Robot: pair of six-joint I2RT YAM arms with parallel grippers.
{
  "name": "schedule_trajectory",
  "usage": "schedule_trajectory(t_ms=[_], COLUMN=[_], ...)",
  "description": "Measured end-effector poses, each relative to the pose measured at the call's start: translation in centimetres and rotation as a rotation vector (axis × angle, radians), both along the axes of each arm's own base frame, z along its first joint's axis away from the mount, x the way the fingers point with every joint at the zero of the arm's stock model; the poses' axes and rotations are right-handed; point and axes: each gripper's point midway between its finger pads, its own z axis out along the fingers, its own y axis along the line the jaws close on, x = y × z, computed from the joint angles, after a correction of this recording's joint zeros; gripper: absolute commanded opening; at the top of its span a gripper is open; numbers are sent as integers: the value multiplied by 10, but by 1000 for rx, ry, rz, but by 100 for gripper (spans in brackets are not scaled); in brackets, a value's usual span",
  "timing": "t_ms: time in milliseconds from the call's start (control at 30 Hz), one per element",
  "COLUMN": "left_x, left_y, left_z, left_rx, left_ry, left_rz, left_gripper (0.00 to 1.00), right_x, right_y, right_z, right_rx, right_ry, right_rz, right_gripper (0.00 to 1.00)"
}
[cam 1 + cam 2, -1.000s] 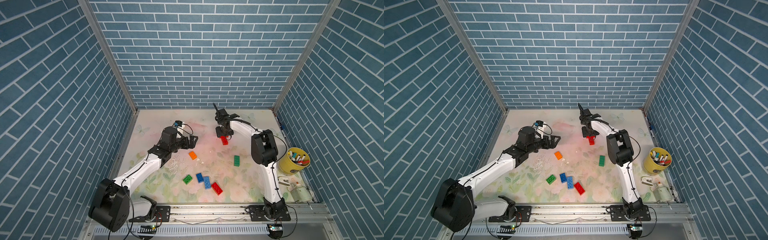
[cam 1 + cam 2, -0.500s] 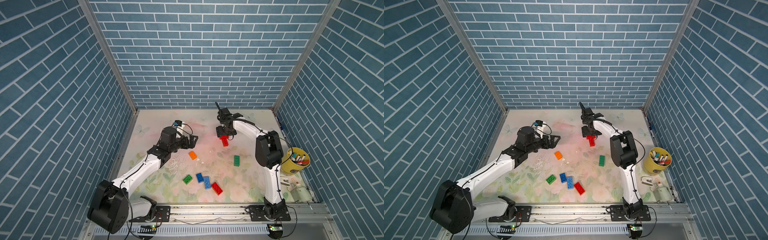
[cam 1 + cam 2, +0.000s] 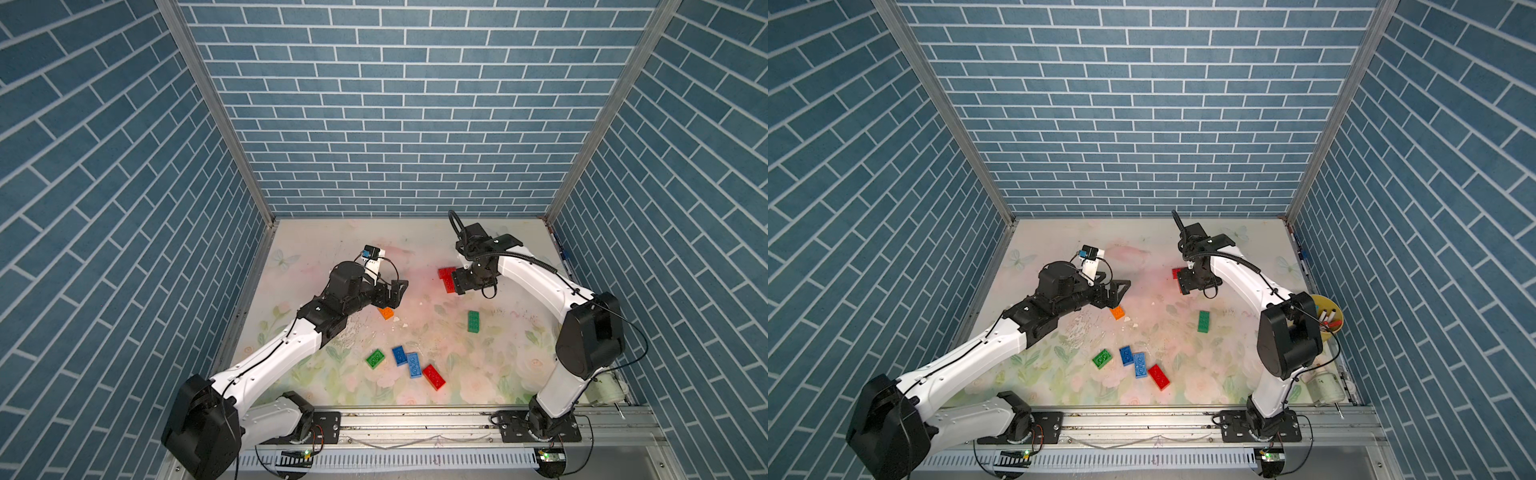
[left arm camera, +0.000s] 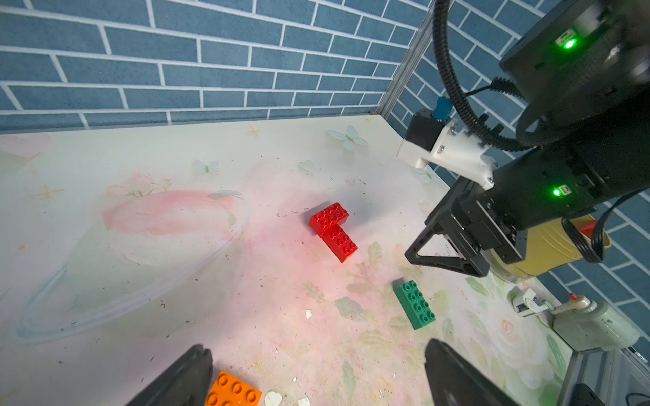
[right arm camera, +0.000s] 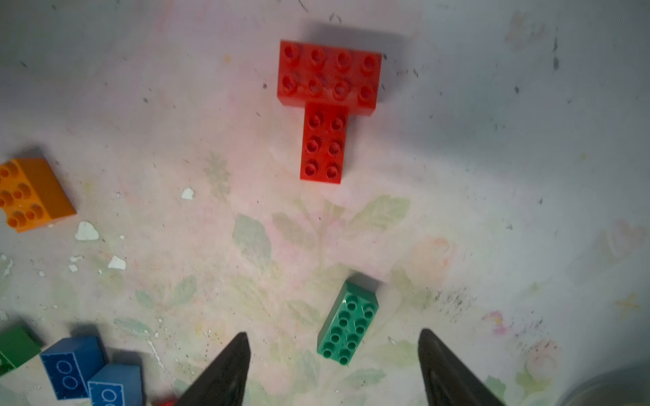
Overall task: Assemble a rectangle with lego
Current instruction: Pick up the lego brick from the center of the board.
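Right pincer [image 3: 459, 286] hangs beside the red pair [image 3: 446, 277] at the far centre of the surface [image 3: 332, 249]. Its jaws are partly apart and empty.

Likely next piece, by my reading, is the right-hand green brick [image 3: 473, 321]. It lies loose just nearward of that pincer, long axis near–far, slightly skewed. Right arm is clearly closer.

Left pincer [image 3: 395, 291] is wide open and empty above the orange brick [image 3: 386, 313].

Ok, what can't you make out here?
Red brick pair: partly behind the right gripper in both top views.
Orange brick: cut off by the frame edge, left wrist view.
Marker cup: partly behind the right elbow in a top view.
Third red brick: a sliver at the right wrist view's edge.
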Motion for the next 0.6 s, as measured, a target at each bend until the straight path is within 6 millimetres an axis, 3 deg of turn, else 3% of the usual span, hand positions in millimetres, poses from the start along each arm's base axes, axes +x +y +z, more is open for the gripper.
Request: schedule_trajectory(t_ms=[133, 333, 600], left_x=[-8, -13, -12], left_y=[-7, -12, -11], left_z=[1, -1, -1], left_rx=[4, 13, 17], left_ry=[-4, 1, -1], left_rz=[-24, -40, -32], left_gripper=[100, 100, 100], right_x=[-21, -59, -49], right_y=[-14, -35, -29], right_z=[-26, -70, -79], right_rx=[-29, -93, -56], right_ry=[92, 215, 176], right_rz=[-88, -202, -246], right_gripper=[68, 70, 68])
